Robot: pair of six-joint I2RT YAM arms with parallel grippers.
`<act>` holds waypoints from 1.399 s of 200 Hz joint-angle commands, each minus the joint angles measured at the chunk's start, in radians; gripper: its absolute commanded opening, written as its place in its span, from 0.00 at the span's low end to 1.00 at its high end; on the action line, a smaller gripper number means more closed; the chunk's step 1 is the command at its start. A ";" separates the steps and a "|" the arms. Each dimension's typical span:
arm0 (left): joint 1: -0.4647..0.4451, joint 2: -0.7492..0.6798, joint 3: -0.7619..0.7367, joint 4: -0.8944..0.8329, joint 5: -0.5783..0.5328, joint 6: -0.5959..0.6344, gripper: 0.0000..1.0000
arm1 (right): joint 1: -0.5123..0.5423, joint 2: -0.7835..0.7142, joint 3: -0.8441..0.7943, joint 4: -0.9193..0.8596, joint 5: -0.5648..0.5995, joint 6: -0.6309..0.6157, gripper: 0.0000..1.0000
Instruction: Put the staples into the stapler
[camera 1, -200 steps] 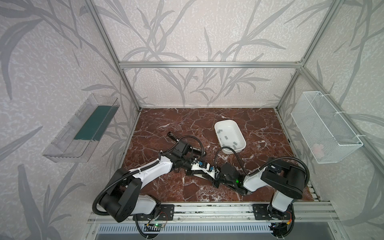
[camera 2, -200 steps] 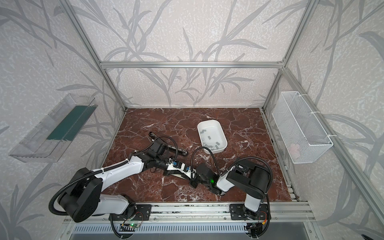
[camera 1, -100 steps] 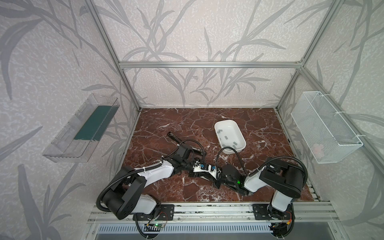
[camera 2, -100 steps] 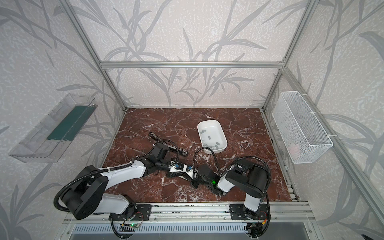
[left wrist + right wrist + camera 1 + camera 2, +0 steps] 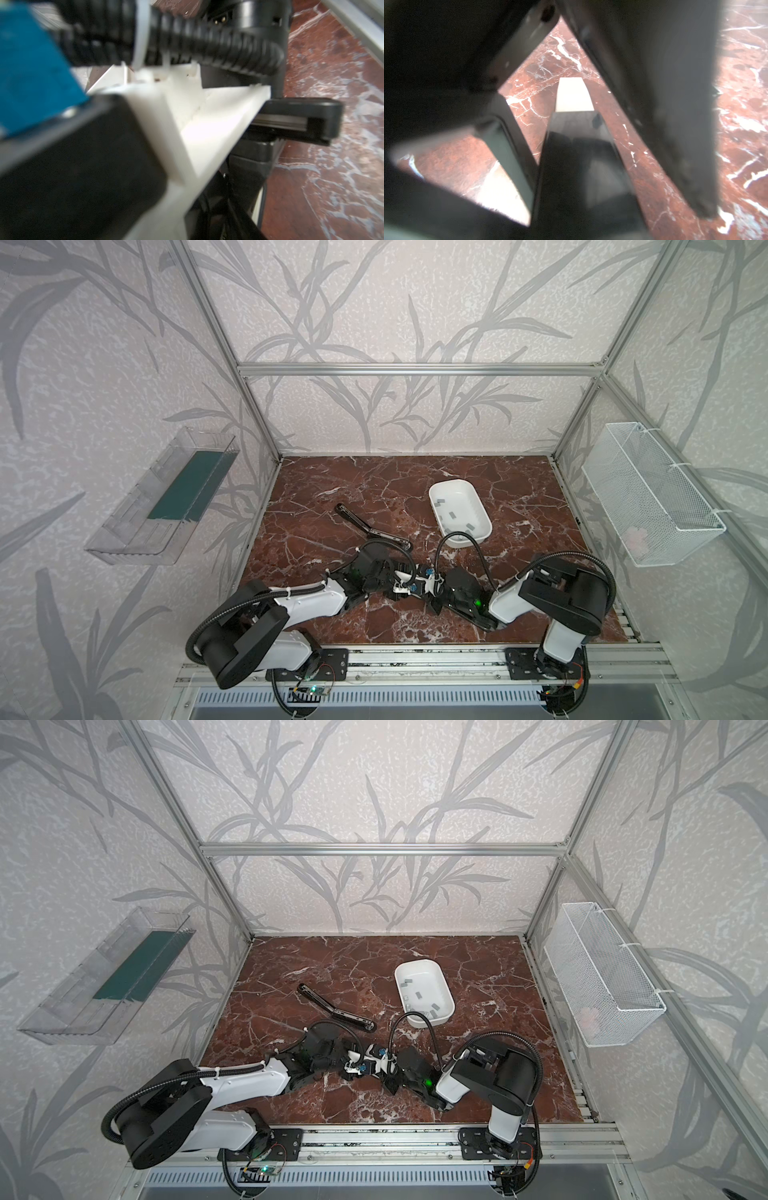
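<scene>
Several staples (image 5: 452,515) in white tray (image 5: 457,497); black stapler (image 5: 357,520) open nearby.

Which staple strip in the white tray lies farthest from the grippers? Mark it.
The lone strip at the far end of the tray, toward the back wall; the other strips lie further forward.

resting on the red-brown marble tabletop (image 5: 316,506): 1 black stapler (image 5: 365,528), opened out flat. near it to the right, not touching, 1 white tray (image 5: 461,499).
</scene>
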 commanded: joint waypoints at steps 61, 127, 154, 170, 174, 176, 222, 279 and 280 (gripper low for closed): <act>-0.053 0.175 -0.075 0.645 -0.507 -0.111 0.45 | 0.018 -0.012 -0.002 -0.022 -0.016 0.004 0.00; 0.041 -0.052 0.003 0.249 -0.469 -0.239 0.41 | 0.019 0.029 -0.018 0.013 0.002 0.019 0.00; 0.092 -0.092 0.024 0.191 -0.458 -0.286 0.40 | 0.018 0.025 -0.019 0.017 -0.018 0.023 0.00; 0.129 -0.088 0.040 0.162 -0.455 -0.304 0.41 | 0.019 0.020 -0.022 0.015 -0.016 0.024 0.00; 0.136 -0.084 0.043 0.160 -0.458 -0.306 0.41 | 0.019 0.019 -0.023 0.015 -0.015 0.024 0.00; 0.140 -0.082 0.043 0.159 -0.460 -0.306 0.41 | 0.018 0.019 -0.024 0.015 -0.014 0.024 0.00; 0.227 -0.003 0.066 0.179 -0.468 -0.322 0.41 | 0.018 0.017 -0.024 0.008 -0.008 0.024 0.00; 0.273 0.090 0.110 0.159 -0.552 -0.301 0.41 | 0.018 0.012 -0.042 0.010 0.029 0.021 0.00; 0.274 0.088 0.110 0.158 -0.554 -0.300 0.41 | 0.018 0.012 -0.042 0.009 0.030 0.021 0.00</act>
